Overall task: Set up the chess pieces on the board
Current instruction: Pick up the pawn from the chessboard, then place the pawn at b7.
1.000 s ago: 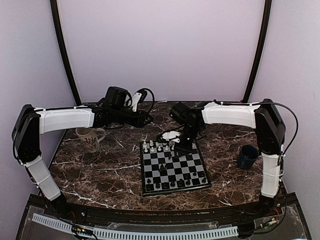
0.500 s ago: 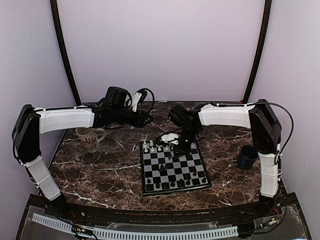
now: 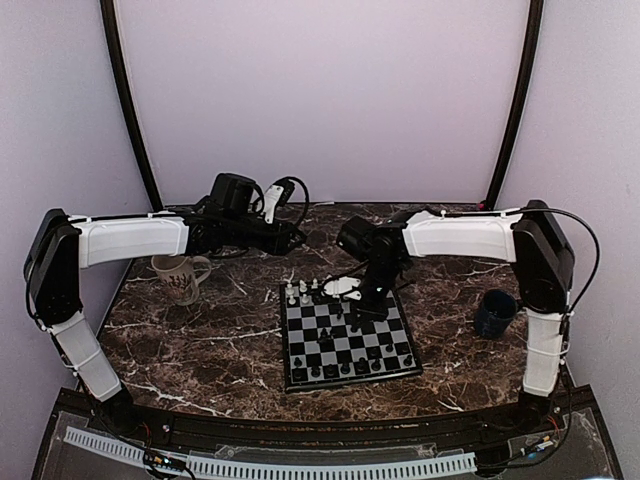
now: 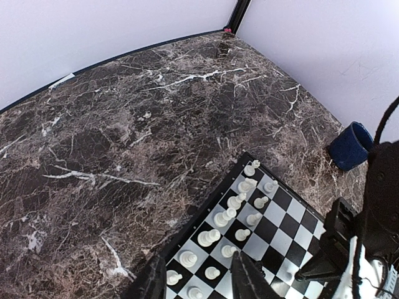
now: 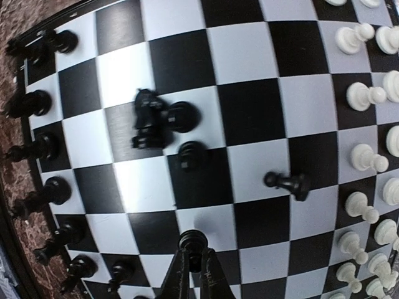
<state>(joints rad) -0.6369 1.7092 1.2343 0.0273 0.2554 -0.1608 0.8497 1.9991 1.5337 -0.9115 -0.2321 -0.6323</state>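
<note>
You are pinching a small black round-headed chess piece [image 5: 192,239] between the two narrow fingers of your right end effector [image 5: 193,265]. The fingers are pressing together on its head. It is sitting over a silvery-grey square of the small square chessboard of black and silvery-grey checks [image 3: 350,345]. You cannot tell whether its base is touching the square.

Just ahead of those fingertips, four loose black pieces [image 5: 156,118] are occupying the middle squares, and the one furthest right is lying tilted. To the left of the end effector, a line of black pieces [image 5: 37,149] is running along the board's edge. To its right, the tiny white pieces [image 5: 365,159] are standing in two rows.

Your left end effector [image 4: 199,280] is hanging with its fingers spread wide. The board's white corner is showing between and beyond them.

The board is lying on the dark brown marble bench [image 3: 200,340]. A cream ceramic mug [image 3: 178,276] is standing to the left of your left end effector. A dark blue cup [image 3: 495,313] is standing well apart to the right of your right one.
</note>
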